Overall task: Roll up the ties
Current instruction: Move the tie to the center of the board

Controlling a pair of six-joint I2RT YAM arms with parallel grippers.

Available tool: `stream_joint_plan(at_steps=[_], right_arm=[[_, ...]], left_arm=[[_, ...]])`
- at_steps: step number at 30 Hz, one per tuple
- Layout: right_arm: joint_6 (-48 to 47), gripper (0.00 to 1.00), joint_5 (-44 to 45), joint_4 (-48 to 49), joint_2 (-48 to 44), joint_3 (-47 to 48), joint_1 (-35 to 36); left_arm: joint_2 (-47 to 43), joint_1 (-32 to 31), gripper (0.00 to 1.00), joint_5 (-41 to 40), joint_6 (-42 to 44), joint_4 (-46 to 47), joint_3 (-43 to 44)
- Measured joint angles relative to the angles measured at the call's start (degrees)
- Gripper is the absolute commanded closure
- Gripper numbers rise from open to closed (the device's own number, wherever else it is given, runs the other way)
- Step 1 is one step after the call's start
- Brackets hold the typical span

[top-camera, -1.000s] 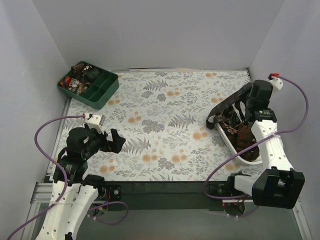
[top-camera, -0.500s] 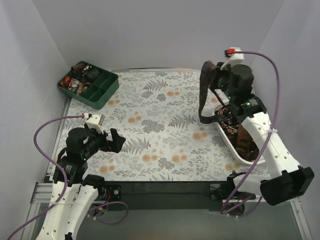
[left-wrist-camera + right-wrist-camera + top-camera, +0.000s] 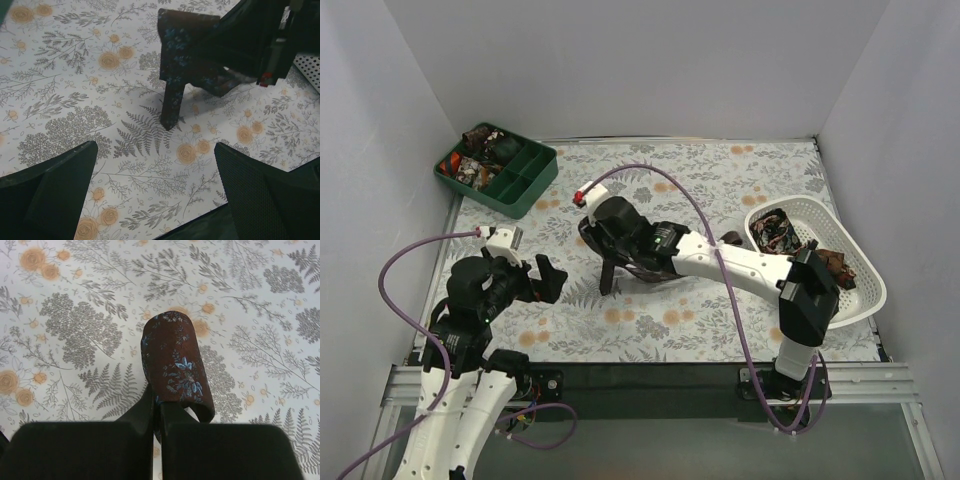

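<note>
Worktop: floral cover with grey ferns and orange blooms, pale walls on three sides.

Right arm: stretched low from its base across the worktop toward centre-left.

Left arm: folded up close to its own base.

White lattice basket: at the right edge, holding bunched ties. One is dark and patterned, one brown.

Dark green divided tray: far left corner. Small dark, brown and red coils lie in its rear and front-left compartments; the front-right compartments show bare green.

Maroon tie: small bluish floral print, near the centre of the worktop, well apart from the tray, its trailing end close to the basket. It is folded into a loop that bulges out ahead of the fingertips. A narrow pointed end hangs down below; contact between its tip and the worktop cannot be confirmed.

Right claw: fingers pressed together, clamped on the maroon tie.

Left claw: fingers spread wide with nothing between them, above the worktop. It faces the hanging end of the tie, near it but apart.
</note>
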Motion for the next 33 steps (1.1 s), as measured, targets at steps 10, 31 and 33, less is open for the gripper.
stream_joint_plan(at_steps=[10,31,33], right_arm=[[-2.6,0.99,0.4,-0.5,7.5,23.8,5.0],[-34.2,0.99,22.5,3.5,5.5,28.2,-1.4],[-39.8,0.99,25.1,6.2,3.4,26.8,-1.8]], left_arm=[[-1.9,0.0,0.02,-4.1,0.0,-2.2,6.0],[-1.0,0.0,0.02,-6.6,0.3,-3.1,7.6],[-0.9,0.0,0.02,-6.6,0.3,-2.7,7.6]])
